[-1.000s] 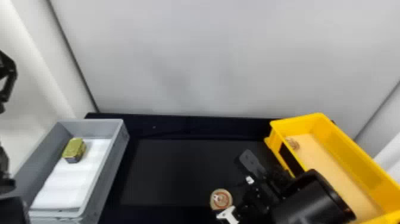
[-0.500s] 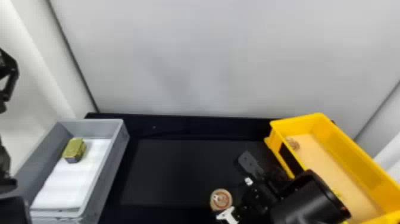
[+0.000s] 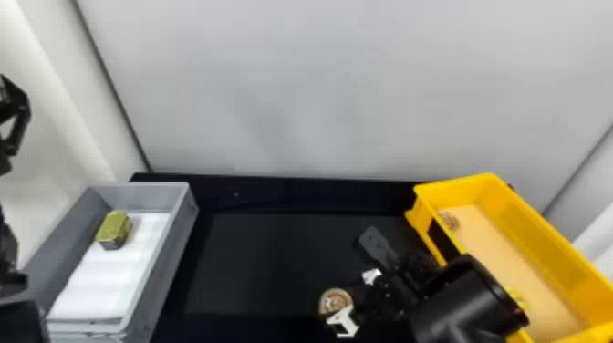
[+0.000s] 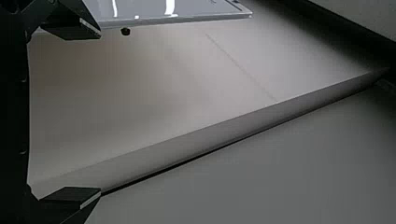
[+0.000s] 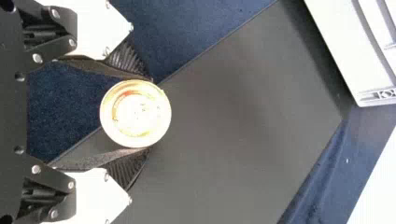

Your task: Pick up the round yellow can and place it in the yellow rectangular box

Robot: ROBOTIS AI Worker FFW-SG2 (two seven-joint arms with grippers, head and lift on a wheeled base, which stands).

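Pale grey panels (image 3: 319,91) rise behind a black-topped bench (image 3: 255,260) as, near the bench's near edge and right of its middle, the right gripper (image 3: 342,301) of a two-armed robot grips the round yellow can (image 3: 332,298). Its black fingers (image 5: 128,60) are parted by just the can's width, one touching each side near the tips, with the lid facing the wrist camera. Whether the can sits on the bench or is lifted off it, an onlooker cannot tell.

Behind the grip, the black right arm (image 3: 460,301) cuts across the near left side of the yellow rectangular box (image 3: 524,228), which stands along the bench's right edge. A small yellow object (image 3: 517,298) inside is partly hidden by the arm; a round tan piece (image 3: 449,220) lies by the box's far left corner, too blurred to identify.

At the left edge of the scene, the left gripper (image 3: 17,107) is partly cut off, its fingers standing wide apart. A grey box (image 3: 184,219) lines the bench's left edge, its near end cut off, with a gold-topped block (image 3: 111,228) on white lining toward its far end.
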